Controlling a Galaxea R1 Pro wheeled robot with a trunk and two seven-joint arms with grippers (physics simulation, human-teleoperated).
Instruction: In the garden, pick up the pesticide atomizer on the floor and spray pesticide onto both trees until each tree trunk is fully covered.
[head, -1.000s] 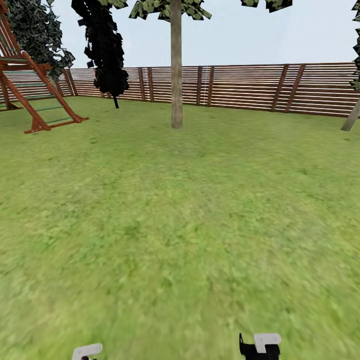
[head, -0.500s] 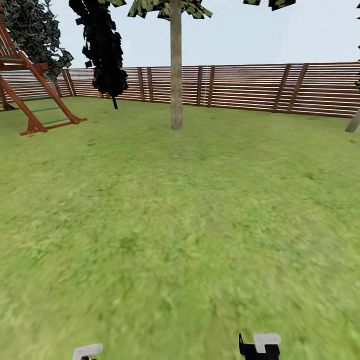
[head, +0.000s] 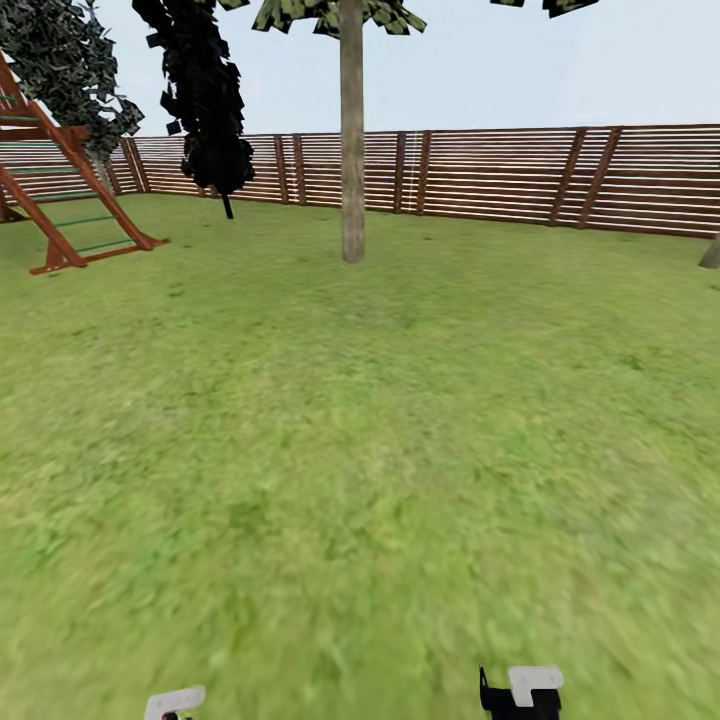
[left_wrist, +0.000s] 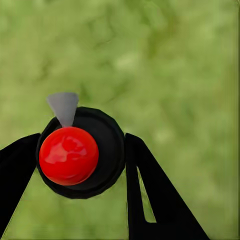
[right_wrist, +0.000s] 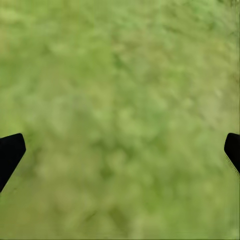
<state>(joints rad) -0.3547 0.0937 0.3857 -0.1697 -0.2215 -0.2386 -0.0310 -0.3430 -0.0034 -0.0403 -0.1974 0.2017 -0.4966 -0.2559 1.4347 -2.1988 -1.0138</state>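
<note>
My left gripper (left_wrist: 82, 156) is shut on the pesticide atomizer (left_wrist: 70, 155), a black round bottle with a red top and a small grey nozzle, held over grass. My right gripper (right_wrist: 120, 150) is open over bare lawn, with nothing between its black fingertips (right_wrist: 10, 152). Ahead in the garden stands one tree, its pale mottled trunk (head: 352, 150) rising straight from the lawn in front of the fence. The base of another tree trunk (head: 711, 254) shows at the far right edge. Both arms' ends sit at the lower edge of the head view. The floor is in view.
A brown slatted fence (head: 500, 175) closes the far side of the lawn (head: 360, 450). A red-brown wooden climbing frame (head: 60, 200) stands at the left, with a black columnar tree (head: 205, 100) beside it. Open grass stretches from me to the trunk.
The whole head view has crept forward: the trunk ahead sits slightly lower and nearer, and the climbing frame and right-hand trunk slide outward. Both grippers hold as before.
</note>
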